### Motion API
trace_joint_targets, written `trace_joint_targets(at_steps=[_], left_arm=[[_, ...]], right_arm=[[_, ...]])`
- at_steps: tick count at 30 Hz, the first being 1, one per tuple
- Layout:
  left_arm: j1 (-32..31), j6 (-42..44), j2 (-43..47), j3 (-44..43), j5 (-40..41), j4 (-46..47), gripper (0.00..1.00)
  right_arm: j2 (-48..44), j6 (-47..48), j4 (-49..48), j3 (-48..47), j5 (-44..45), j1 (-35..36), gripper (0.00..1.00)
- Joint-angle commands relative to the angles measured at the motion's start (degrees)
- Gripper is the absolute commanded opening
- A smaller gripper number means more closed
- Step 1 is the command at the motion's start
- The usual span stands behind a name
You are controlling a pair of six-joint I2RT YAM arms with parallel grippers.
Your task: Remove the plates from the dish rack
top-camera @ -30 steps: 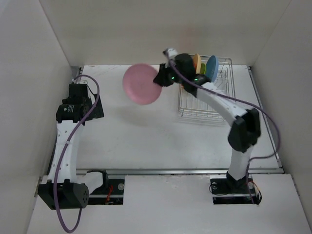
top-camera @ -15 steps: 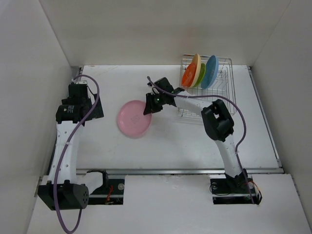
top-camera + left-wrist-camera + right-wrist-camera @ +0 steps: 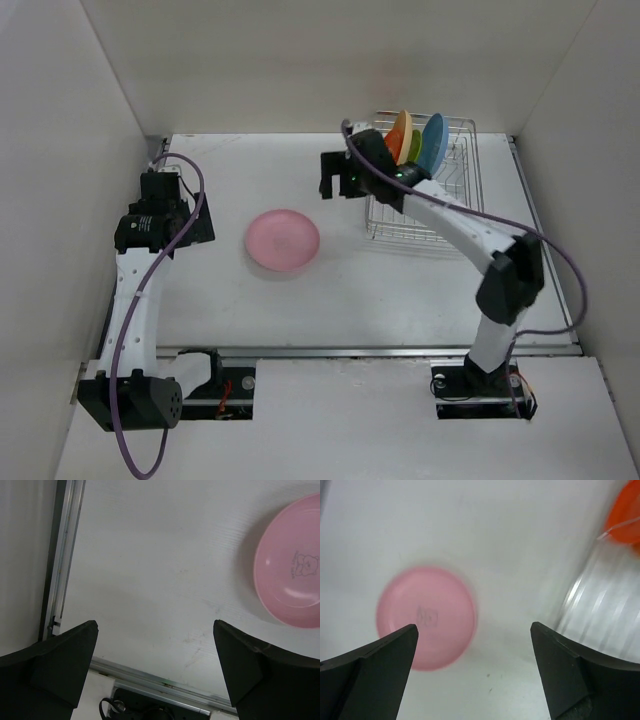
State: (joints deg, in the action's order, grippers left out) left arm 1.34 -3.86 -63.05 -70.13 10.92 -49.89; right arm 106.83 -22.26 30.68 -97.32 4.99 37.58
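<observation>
The pink plate [image 3: 283, 240] lies flat on the table left of centre, also seen in the left wrist view [image 3: 295, 580] and blurred in the right wrist view [image 3: 425, 617]. The silver wire dish rack [image 3: 440, 215] stands at the back right with an orange plate [image 3: 398, 137], a green plate [image 3: 412, 150] and a blue plate [image 3: 433, 143] upright in it. My right gripper [image 3: 330, 183] hangs open and empty just left of the rack, above and to the right of the pink plate [image 3: 474, 626]. My left gripper [image 3: 200, 222] is open and empty over the table's left side [image 3: 155, 625].
White walls close in the table on the left, back and right. A metal rail [image 3: 150, 677] runs along the near edge. The orange plate's edge [image 3: 625, 520] and blurred rack wires [image 3: 600, 605] fill the right side of the right wrist view.
The right gripper set the pink plate down flat on the table, opened, and swung back up toward the rack. The left arm has not moved.
</observation>
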Motion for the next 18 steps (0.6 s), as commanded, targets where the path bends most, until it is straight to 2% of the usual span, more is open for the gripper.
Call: trace_joint_targets(at_steps=[1, 4, 7, 11, 18], left_arm=[[-0.11, 0.25, 0.82, 0.08, -1.25, 1.28, 1.00], [-0.11, 0.25, 0.82, 0.08, -1.86, 1.28, 1.00], [-0.11, 0.25, 0.82, 0.08, -2.39, 1.28, 1.00], [-0.11, 0.25, 0.82, 0.08, -2.39, 1.28, 1.00], [-0.11, 0.25, 0.82, 0.08, -2.39, 1.28, 1.00]], right_arm=[[-11.45, 0.99, -1.67, 0.63, 19.14, -0.66, 1.00], [-14.54, 0.99, -2.29, 1.34, 29.07, -5.04, 1.00], [-15.16, 0.99, -2.90, 1.34, 32.97, -9.62, 1.00], [-10.77, -0.15, -3.43, 0.02, 31.04, -18.05, 1.00], [0.56, -2.00, -5.36, -5.32, 30.79, -23.25, 1.00]])
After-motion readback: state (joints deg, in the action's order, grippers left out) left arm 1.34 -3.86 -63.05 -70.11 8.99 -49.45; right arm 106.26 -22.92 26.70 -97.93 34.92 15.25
